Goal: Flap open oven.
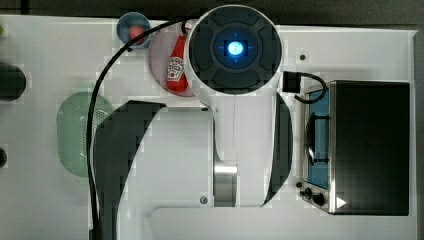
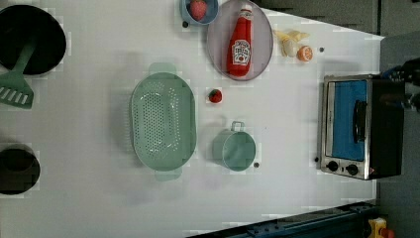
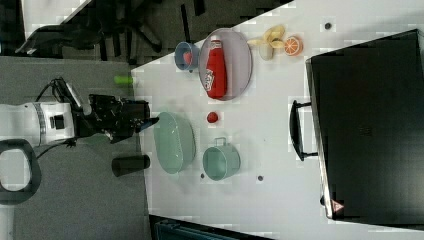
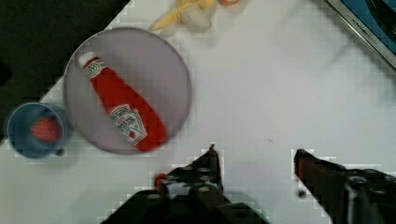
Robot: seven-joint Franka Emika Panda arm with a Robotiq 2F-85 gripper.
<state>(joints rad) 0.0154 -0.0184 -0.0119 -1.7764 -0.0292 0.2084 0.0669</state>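
1. Oven point(image 2: 359, 128): boxy toaster oven with black top, silver frame and blue-tinted glass door; stands on the white desk point(image 2: 89, 198) near the left view's right edge. Door shut, bar handle point(image 2: 359, 121) across the glass, two black knobs point(image 2: 342, 167) at the left view's lower end.
2. Claw point(image 4: 256, 156): two dark fingers standing well apart, nothing between them; above the desk in the wrist view, with the plate, blue bowl, banana and oven corner seen there.
3. Arm point(image 1: 235, 75): white, with a lit blue spot, over the desk middle in the top view; the oven lies at the top view's right.
4. Grey plate point(image 2: 240, 39): carries a red ketchup bottle point(image 2: 240, 47) lying flat.
5. Blue bowl point(image 2: 199, 11): just beside the plate, holds a red item.
6. Green colander point(image 2: 163, 126): oval, mid-desk in the left view.
7. Green pot point(image 2: 234, 148): just beside the colander, toward the oven.
8. Small red fruit point(image 2: 215, 96): between plate and pot.
9. Banana point(image 2: 289, 39) and orange half point(image 2: 305, 53): near the plate, on the oven's side.
10. Green spatula point(image 2: 17, 87): at the left view's left edge, against a black pan point(image 2: 32, 37).
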